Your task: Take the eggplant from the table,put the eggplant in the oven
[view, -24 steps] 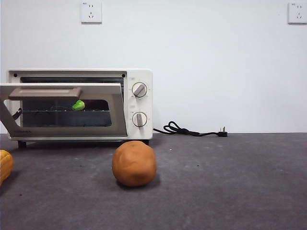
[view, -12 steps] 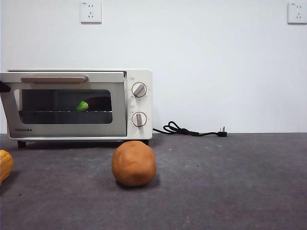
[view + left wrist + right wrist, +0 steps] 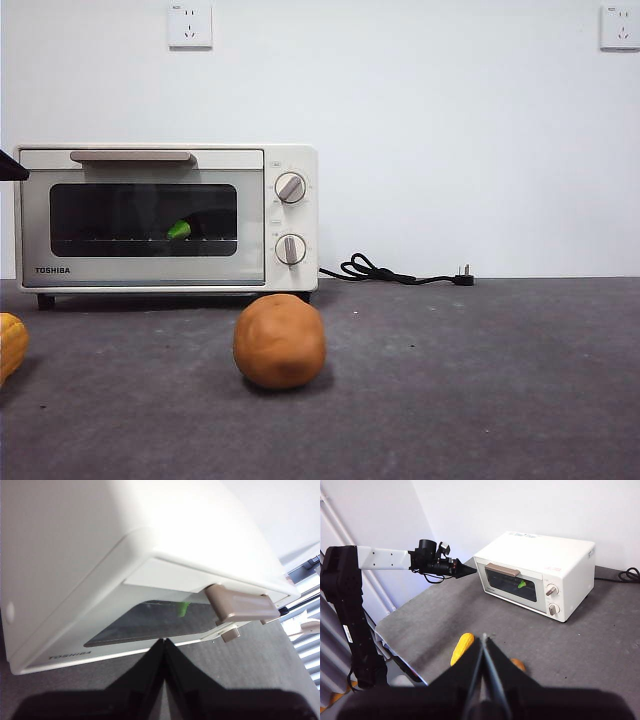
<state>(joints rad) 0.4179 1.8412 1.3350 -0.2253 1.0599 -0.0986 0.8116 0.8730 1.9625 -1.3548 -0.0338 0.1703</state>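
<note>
Inspection of my station. The oven (image 3: 165, 218) stands at the far left of the counter (image 3: 480, 380), door fully shut against its frame. The eggplant (image 3: 190, 228) lies inside on the wire rack; through the dark glass I make out its green stem cap clearly, the purple body only dimly.

My left pincer (image 3: 163, 642) is clenched, jaws pressed together on nothing, just beside the door's front near the bar handle (image 3: 242, 607). My right pincer (image 3: 484, 639) is likewise clenched and empty, held well back and high over the counter.

Also noted: a round orange-brown item (image 3: 280, 341) in front of the oven and a yellow ridged item (image 3: 10, 345) at the left edge, both untouched.

Judgement: placement is complete and the door closed. The next move calls only for drawing my left arm clear of the oven without catching the handle.
</note>
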